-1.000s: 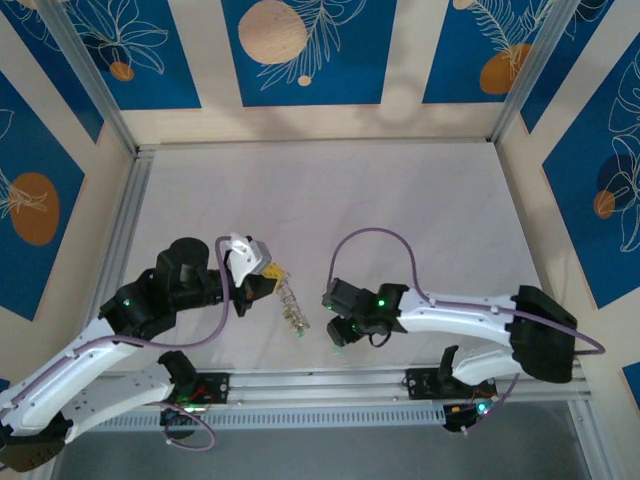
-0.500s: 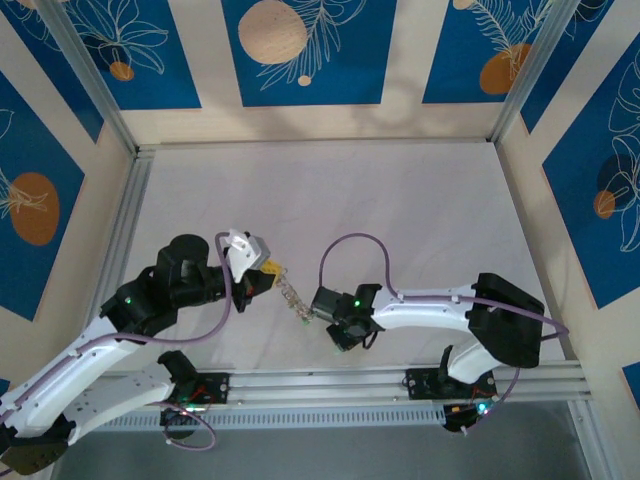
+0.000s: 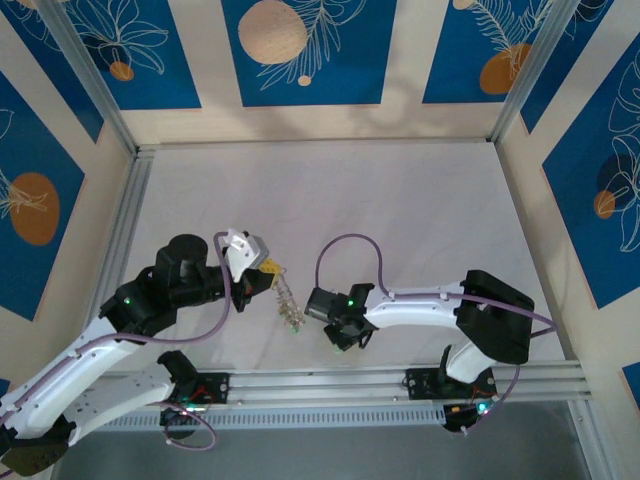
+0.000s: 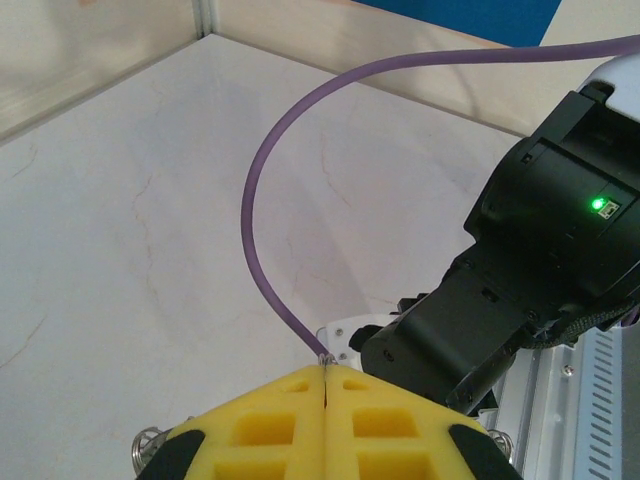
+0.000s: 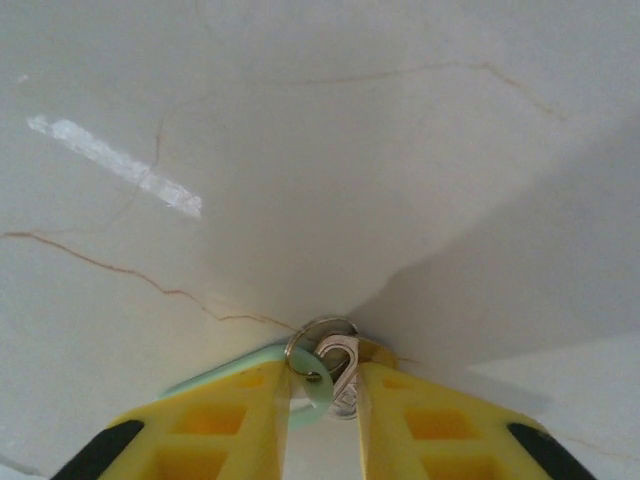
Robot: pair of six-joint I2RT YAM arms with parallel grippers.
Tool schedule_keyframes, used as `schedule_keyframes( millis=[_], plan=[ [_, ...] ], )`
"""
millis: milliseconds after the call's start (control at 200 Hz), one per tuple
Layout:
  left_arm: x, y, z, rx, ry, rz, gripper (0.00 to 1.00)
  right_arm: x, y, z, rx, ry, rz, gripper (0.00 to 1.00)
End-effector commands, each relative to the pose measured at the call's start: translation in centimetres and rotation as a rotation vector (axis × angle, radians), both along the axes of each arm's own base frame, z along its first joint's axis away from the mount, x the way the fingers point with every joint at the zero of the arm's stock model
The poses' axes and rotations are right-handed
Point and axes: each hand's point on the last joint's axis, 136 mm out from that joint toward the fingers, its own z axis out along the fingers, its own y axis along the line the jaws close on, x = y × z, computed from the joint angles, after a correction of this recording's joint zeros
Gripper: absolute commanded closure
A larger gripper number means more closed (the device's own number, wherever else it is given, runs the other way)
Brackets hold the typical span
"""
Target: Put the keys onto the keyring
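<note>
Your left fingers (image 4: 265, 415) are clamped tight on one end of the keys (image 3: 289, 303), strung out over the table (image 3: 400, 220) toward your right arm. Your right fingers (image 5: 215, 420) are closing on the mint key (image 5: 310, 388), with a small ring (image 5: 322, 335) through it. I'd guess you're mid-threading, and I can't tell how many are left.

We could read no text, label, brand or number anywhere. A tiny pale mark sat beside the green light (image 4: 598, 204) on the black arm housing (image 4: 540, 240), but it was too small for us to make out.
</note>
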Motion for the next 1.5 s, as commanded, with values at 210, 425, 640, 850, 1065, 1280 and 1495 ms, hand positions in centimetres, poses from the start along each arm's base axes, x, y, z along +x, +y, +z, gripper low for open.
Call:
schedule_keyframes(
  millis=[210,425,640,850,1065,1280,1495],
  plan=[
    [0.0,0.2,1.3,-0.045,-0.027,0.005,1.00,0.0,-0.2,0.7,0.019,-0.037,0.014,0.91],
    [0.1,0.3,1.3,-0.043,-0.027,0.012,1.00,0.1,-0.7,2.0,0.095,-0.065,0.002,1.00],
    [0.1,0.4,1.3,-0.045,-0.025,0.017,1.00,0.1,-0.9,3.4,0.189,-0.086,-0.002,1.00],
    [0.2,0.3,1.1,-0.041,-0.020,0.016,1.00,-0.1,-0.2,5.2,0.312,-0.118,0.041,1.00],
    [0.0,0.4,1.1,-0.039,-0.030,0.005,1.00,-1.7,2.8,12.0,0.620,-0.276,0.301,1.00],
    [-0.3,0.2,1.4,-0.039,-0.045,-0.023,1.00,-4.3,2.4,18.6,0.843,-0.422,0.508,1.00],
    [-1.1,0.0,1.4,-0.025,-0.066,-0.074,1.00,-6.0,2.5,22.1,0.911,-0.471,0.659,1.00]
  ],
)
